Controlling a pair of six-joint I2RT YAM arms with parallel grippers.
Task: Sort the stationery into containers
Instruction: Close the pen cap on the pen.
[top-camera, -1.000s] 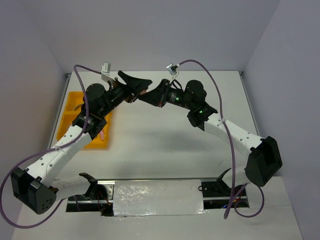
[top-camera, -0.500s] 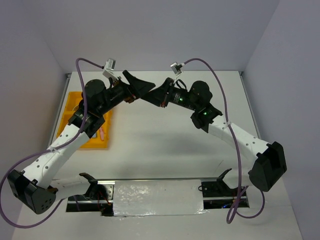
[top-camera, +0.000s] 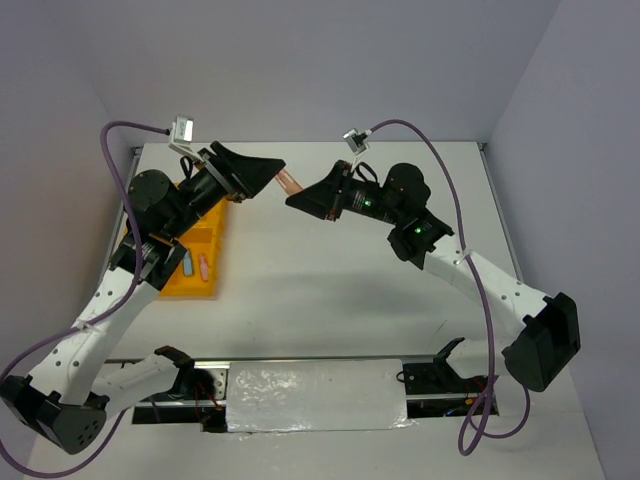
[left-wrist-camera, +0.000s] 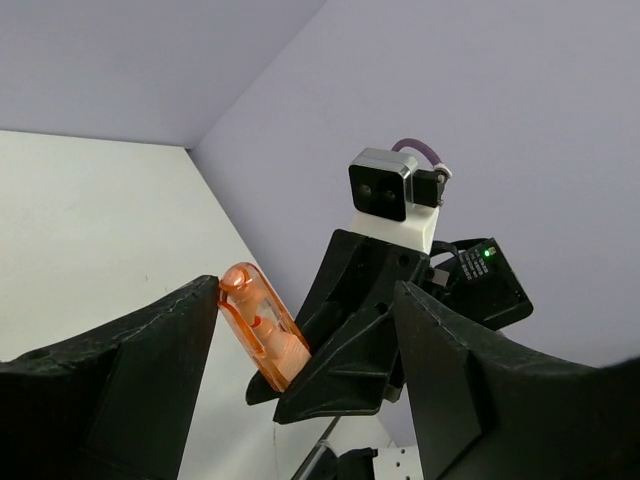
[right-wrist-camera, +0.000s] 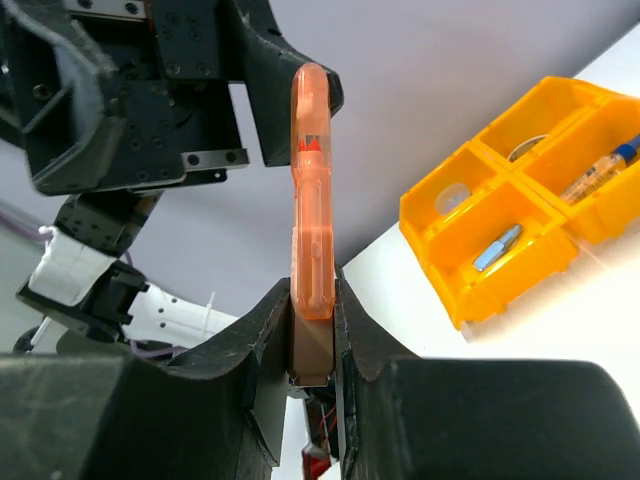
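Note:
My right gripper is shut on the orange clip-like piece and holds it up in the air above the far middle of the table. In the right wrist view the piece stands upright between the fingers. My left gripper is open, its jaws spread wide on either side of the piece; one fingertip is at the piece's rounded end. The yellow-orange tray lies at the far left, with a blue piece and a pink piece in it.
The right wrist view shows the tray with a blue clip, a clear bottle with a blue cap and a pale ring in separate compartments. The left arm hangs over the tray. Walls close the table on three sides.
The left arm has swung up and to the left. Its gripper now stands apart from the right gripper, and the orange piece shows between them. The right gripper has barely moved.

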